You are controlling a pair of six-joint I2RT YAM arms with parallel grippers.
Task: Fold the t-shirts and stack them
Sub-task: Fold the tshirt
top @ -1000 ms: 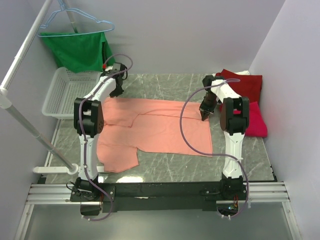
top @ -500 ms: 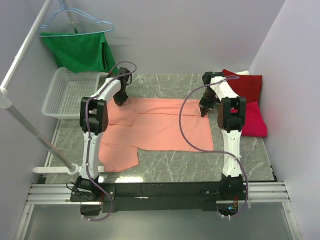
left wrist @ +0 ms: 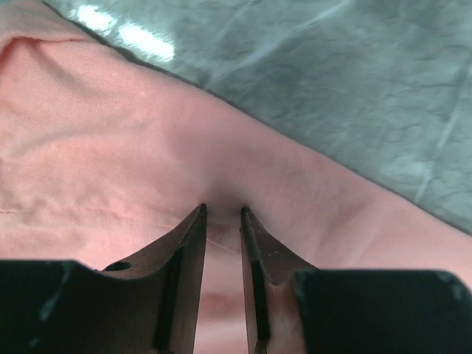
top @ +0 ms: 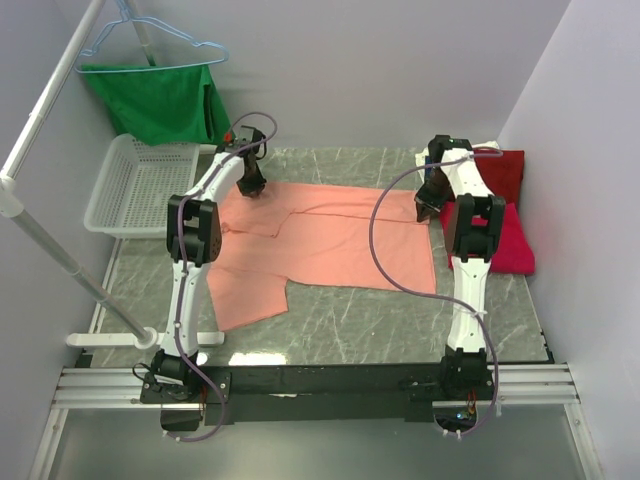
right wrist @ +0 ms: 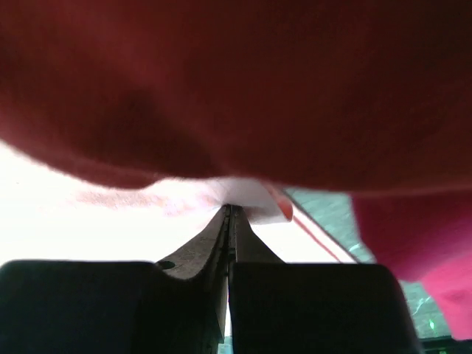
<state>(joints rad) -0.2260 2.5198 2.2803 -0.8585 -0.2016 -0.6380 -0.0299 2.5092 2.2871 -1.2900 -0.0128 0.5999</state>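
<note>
A salmon-pink t-shirt (top: 320,240) lies spread flat on the marble table (top: 340,325), with one sleeve pointing toward the near left. At the shirt's far left corner my left gripper (top: 252,187) is part open, pressed into that cloth, which bunches between the fingertips (left wrist: 222,210). My right gripper (top: 427,207) is shut on the shirt's far right edge, and pale cloth sticks out past the closed tips (right wrist: 230,206). Right behind it lies the dark red t-shirt (top: 500,170) (right wrist: 221,74), with the crimson-pink t-shirt (top: 515,245) (right wrist: 413,236) just nearer.
A white mesh basket (top: 135,185) stands at the far left. Above it a green garment (top: 160,100) hangs with a light-blue hanger (top: 150,45) on a white rail (top: 40,130). A white pole (top: 70,265) slants down to the table's left edge. Walls close in at back and right.
Both grippers have moved to the right, dragging the salmon-pink shirt with them. The shirt now lies further right, its far edge nearer the dark red one.
</note>
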